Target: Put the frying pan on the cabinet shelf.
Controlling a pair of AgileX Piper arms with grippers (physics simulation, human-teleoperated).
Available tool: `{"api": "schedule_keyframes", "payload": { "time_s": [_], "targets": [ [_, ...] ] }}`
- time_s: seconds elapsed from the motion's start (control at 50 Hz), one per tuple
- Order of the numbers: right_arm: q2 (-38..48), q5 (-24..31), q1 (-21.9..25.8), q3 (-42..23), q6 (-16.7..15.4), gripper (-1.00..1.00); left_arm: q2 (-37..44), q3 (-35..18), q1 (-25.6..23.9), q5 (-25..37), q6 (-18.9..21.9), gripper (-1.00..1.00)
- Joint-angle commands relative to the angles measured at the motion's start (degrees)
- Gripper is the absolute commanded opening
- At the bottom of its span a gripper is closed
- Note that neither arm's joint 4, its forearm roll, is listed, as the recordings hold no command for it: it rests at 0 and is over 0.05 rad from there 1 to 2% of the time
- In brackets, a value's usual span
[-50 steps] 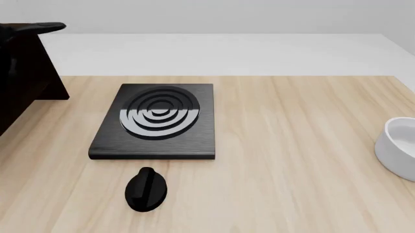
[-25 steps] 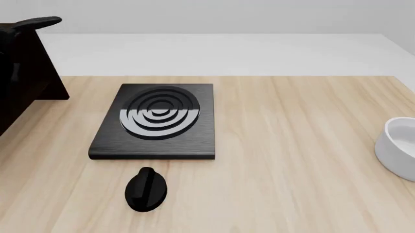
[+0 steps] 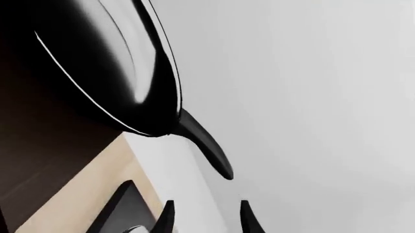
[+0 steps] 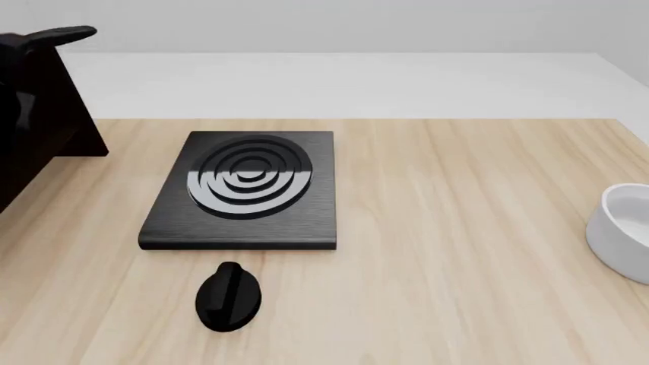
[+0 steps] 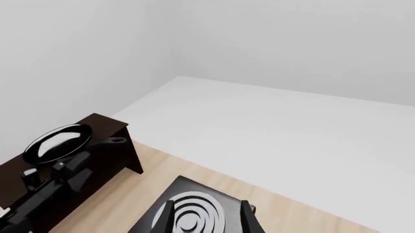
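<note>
Round black frying pan with shiny grey inside point(image 5: 57, 141) resting on top of the near-black wooden cabinet shelf point(image 5: 97, 167), long straight handle point(image 3: 206, 144) jutting past the edge. Likely rigid, fairly heavy, off-balance toward the bowl; best gripped at the handle, slick-looking finish. Left gripper point(image 3: 206, 217): jaws apart, clear of the handle. Right gripper point(image 5: 206, 218): jaws apart, empty, above the black ringed stove plate point(image 4: 246, 188) on the pale wooden counter point(image 4: 466, 251).

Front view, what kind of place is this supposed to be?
Probably a mock kitchen counter in a simulator: a black stove plate with rings and its knob on a wooden table, a white bowl, plain blank walls.
</note>
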Motion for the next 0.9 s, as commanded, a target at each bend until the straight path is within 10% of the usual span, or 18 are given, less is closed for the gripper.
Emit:
{"api": "schedule_keyframes", "payload": {
  "time_s": [0.02,0.26,0.68,0.9],
  "targets": [
    [-0.39,-0.51,0.12,1.01,0.03,1.00,-4.61,1.20,-2.30,3.32,1.92,1.00],
    [-1.38,-1.63,0.06,3.10,0.10,1.00,-12.61,2.42,-5.57,9.85,8.27,1.00],
    [-2.47,-2.87,-0.45,5.24,-0.48,1.00,-31.63,-7.49,-14.22,40.11,37.30,1.00],
    [-2.99,-3.33,-0.75,5.85,-0.36,1.00,-37.58,-8.15,-16.35,46.08,54.15,1.00]
  ]
}}
